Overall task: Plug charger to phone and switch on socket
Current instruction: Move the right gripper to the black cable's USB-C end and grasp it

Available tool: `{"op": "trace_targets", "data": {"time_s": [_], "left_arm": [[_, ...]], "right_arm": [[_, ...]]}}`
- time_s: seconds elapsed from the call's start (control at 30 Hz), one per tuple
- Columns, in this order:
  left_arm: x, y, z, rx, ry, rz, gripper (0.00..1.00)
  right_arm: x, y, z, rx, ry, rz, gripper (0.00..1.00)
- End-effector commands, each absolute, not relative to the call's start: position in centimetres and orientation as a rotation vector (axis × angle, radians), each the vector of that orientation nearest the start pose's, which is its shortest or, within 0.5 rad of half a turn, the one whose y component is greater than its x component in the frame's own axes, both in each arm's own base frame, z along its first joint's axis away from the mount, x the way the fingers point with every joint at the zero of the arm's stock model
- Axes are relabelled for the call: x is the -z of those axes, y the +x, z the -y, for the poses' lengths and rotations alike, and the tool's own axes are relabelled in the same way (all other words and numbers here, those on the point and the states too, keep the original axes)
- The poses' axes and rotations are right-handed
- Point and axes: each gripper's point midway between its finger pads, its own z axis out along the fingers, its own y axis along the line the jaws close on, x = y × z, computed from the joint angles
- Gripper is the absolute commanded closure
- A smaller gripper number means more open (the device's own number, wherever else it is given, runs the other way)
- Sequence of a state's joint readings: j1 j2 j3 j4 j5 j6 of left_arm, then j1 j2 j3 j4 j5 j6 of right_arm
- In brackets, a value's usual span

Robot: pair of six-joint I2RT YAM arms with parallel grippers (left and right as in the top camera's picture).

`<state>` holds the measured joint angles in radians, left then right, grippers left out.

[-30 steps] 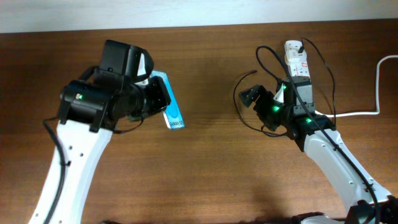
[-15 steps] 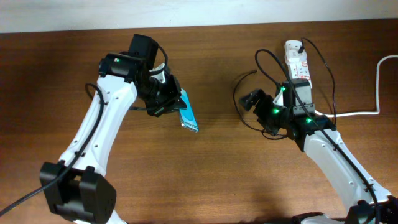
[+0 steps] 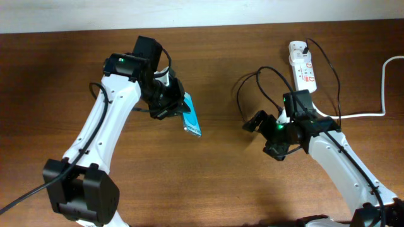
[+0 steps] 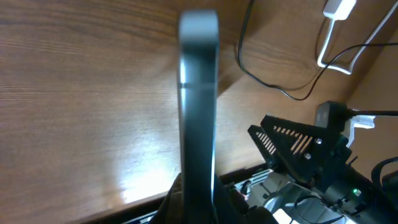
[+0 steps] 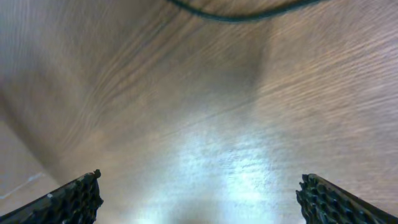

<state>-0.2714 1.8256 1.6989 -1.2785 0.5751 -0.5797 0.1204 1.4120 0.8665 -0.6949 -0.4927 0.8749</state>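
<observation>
Left gripper [image 3: 179, 107] clamping phone [image 3: 192, 120], right gripper [image 3: 264, 136] agape

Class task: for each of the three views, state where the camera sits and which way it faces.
Overhead: above the table, facing straight down; both arms show.
Left wrist: on the left end effector, looking along the phone it grips.
Right wrist: on the right end effector, facing the tabletop; its open fingertips fill the bottom corners.
Shared: both wrist views catch a dark cable.
</observation>
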Motion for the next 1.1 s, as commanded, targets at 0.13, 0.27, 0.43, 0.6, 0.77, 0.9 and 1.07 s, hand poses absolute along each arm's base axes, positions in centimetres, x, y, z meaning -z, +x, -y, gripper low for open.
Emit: {"op": "trace_targets", "data": {"time_s": [0.13, 0.27, 0.43, 0.6, 0.77, 0.9, 1.07], "left_arm": [[-18.4, 32.5, 19.0, 0.972, -0.270, -3.091, 1.00], [-18.4, 32.5, 19.0, 0.972, -0.267, -3.090, 1.00], [-18.4, 32.5, 19.0, 0.973, -0.268, -3.091, 1.00], [-18.4, 32.4, 19.0, 0.972, -0.270, -3.093, 1.00], [-18.3, 32.3, 18.9, 0.969, -0.274, -3.101, 1.00], [-18.3, 32.2, 18.9, 0.968, -0.276, -3.105, 1.00], [-18.3, 32.0, 18.9, 0.966, -0.281, -3.112, 1.00]], "right_arm": [[-13.9, 26.5, -15.2, -1.318, 0.807, -2.742, 0.04], [-15.4, 29.3, -14.7, -1.264, 0.705, -2.598, 0.04], [-14.5, 34.0, -11.9, -1.043, 0.866, -2.437, 0.05], [-17.3, 37.2, -9.7, -0.822, 0.932, -2.434, 0.08], [-21.0, 40.3, -7.8, -0.581, 0.915, -2.512, 0.08], [-18.3, 43.0, -7.0, -0.511, 0.994, -2.576, 0.08], [-11.6, 46.2, -4.3, -0.541, 1.136, -2.615, 0.10]]}}
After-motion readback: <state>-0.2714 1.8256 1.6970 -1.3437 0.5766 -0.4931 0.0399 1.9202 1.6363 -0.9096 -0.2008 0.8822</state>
